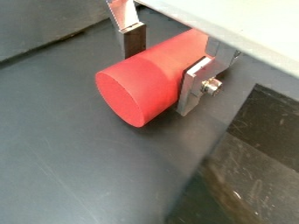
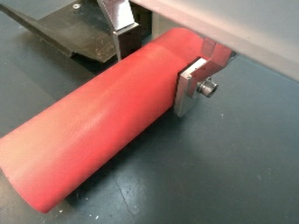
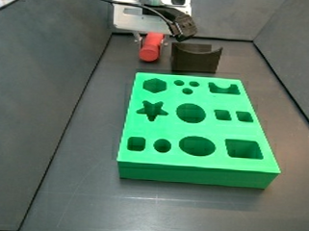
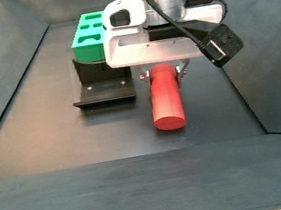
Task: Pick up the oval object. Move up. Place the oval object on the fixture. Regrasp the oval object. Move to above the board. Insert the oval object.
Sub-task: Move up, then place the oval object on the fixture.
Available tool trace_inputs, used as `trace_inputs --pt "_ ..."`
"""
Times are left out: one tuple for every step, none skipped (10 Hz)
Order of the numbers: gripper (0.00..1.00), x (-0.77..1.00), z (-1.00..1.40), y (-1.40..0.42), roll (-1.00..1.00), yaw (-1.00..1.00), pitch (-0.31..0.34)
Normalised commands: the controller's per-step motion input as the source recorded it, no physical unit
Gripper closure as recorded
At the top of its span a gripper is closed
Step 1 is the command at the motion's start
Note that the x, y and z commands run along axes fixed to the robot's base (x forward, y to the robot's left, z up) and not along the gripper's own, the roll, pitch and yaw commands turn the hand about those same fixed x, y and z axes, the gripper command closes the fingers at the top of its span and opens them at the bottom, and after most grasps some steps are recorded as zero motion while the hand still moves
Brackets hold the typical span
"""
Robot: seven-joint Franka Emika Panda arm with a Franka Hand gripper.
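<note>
Gripper (image 2: 158,54) clamped on the red peg (image 2: 105,122), silver fingers (image 1: 194,86) pressed against both flanks; rear end of peg hidden under the wrist housing. Peg lying low over the dark floor (contact hard to judge), just beside the fixture (image 4: 104,87). Green board (image 3: 195,129) well apart. No readable writing anywhere.

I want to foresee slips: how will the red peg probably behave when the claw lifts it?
The red peg looks rigid and smooth, so it could slip between the claw's flat fingers. They grip near one end, so the long free end may sag. Its rounded sides suggest it rolls if released.
</note>
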Motion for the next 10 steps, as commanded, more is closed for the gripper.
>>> trace_inputs --pt "1.0 0.0 0.83 0.0 0.0 0.0 0.0" --pt "1.0 0.02 0.83 0.0 0.0 0.01 -0.002" --pt "1.0 -0.02 0.7 0.01 0.01 0.0 0.026" --pt "1.0 -0.02 0.61 0.0 0.02 0.0 0.034" --pt "1.0 -0.01 0.41 0.01 0.03 -0.01 0.039" --pt "1.0 -0.01 0.25 0.01 0.04 -0.02 0.037" --pt "1.0 0.0 1.0 0.0 0.0 0.0 0.0" --pt "1.0 0.0 1.0 0.0 0.0 0.0 0.0" --pt "1.0 -0.01 1.0 0.0 0.01 0.0 0.015" --pt "1.0 -0.01 1.0 0.01 0.03 -0.01 0.023"
